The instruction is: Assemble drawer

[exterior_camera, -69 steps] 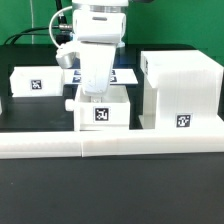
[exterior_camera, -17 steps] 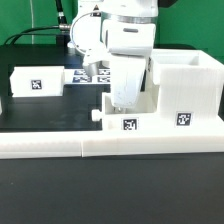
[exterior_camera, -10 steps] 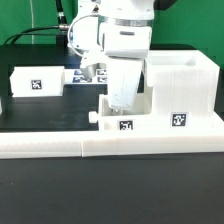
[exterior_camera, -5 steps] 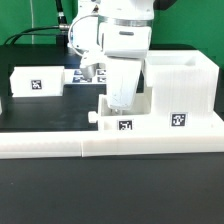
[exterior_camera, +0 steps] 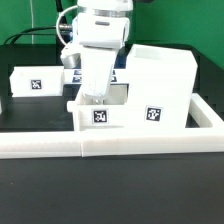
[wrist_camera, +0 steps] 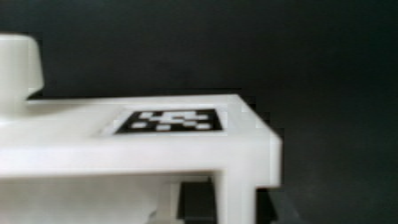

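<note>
Your gripper point(exterior_camera: 95, 96) reaches down into the middle tray point(exterior_camera: 100, 112), and it is gripping the tray. That tray sits right beside the housing point(exterior_camera: 165, 85), on the exterior view's left of it, just behind the border rail point(exterior_camera: 40, 146). A second tray point(exterior_camera: 35, 82) sits well apart. You seem to be on the step of mating this tray with the housing. Next, it likely needs lining up with the opening and a straight, gentle push.
</note>
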Motion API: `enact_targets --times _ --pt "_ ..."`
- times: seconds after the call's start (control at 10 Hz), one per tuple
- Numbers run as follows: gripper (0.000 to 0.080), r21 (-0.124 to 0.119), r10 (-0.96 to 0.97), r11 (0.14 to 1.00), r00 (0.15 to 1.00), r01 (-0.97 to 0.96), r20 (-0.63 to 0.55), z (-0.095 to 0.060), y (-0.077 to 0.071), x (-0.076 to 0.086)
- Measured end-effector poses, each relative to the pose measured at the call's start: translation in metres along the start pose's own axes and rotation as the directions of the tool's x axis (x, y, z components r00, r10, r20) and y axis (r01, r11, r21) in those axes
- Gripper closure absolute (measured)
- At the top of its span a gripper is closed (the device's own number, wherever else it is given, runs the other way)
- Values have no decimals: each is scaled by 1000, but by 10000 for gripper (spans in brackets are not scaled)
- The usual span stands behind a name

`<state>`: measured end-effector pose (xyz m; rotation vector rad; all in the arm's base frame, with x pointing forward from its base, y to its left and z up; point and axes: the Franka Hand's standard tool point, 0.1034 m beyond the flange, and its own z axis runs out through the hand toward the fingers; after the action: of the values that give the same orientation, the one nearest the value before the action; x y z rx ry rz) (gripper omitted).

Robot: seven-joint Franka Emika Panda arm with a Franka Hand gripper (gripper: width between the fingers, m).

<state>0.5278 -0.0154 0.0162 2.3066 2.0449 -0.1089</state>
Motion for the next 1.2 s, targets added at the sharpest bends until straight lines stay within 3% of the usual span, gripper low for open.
enact_targets --times 0.2,0.4,1.1,1.2 --pt "757 2 30 1000 999 -30 11 0 -2 6" --pt "757 22 48 998 996 -50 79 1 -10 22" --pt "757 16 100 995 992 -101 82 2 -7 19" --pt "757 28 152 988 985 -155 85 3 -9 18"
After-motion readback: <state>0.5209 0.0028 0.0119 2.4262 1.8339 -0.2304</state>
